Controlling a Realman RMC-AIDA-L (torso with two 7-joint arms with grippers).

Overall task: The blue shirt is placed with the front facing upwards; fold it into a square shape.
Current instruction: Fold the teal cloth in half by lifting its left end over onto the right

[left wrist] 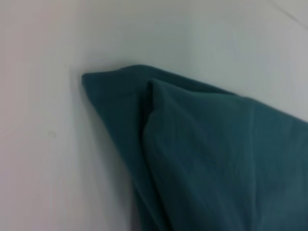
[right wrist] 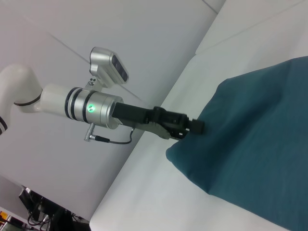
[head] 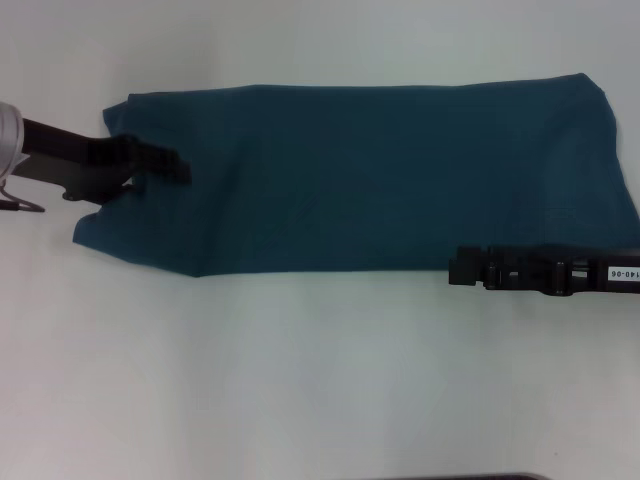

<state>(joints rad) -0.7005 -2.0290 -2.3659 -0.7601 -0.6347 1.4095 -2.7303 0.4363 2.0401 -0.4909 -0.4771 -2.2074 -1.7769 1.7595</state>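
1. The shirt (head: 380,175) lies flat on the white table (head: 300,380) as a long band running from the left edge to the right, nearer the far edge than the near one. No lettering shows — the side parts look already folded in, I judge.

2. My left gripper (head: 165,165) sits at the shirt's left end, low over the cloth, where the end bunches and lifts a little. Whether its fingers are apart or pinched on fabric I cannot tell; the wrist view shows only a doubled corner of cloth (left wrist: 144,96).

3. My right gripper (head: 462,268) hovers just at the near long edge toward the right end, beside the cloth and not gripping it. Open or closed, I cannot tell.

4. The step in hand, as I read it, is bringing one short end over toward the other. To do it well I should take every layer at the left end, match it with a hold on the same end's other corner, lift both evenly and lay the end straight — edges in line, no twist.

5. Count: one shirt, two grippers, one table.
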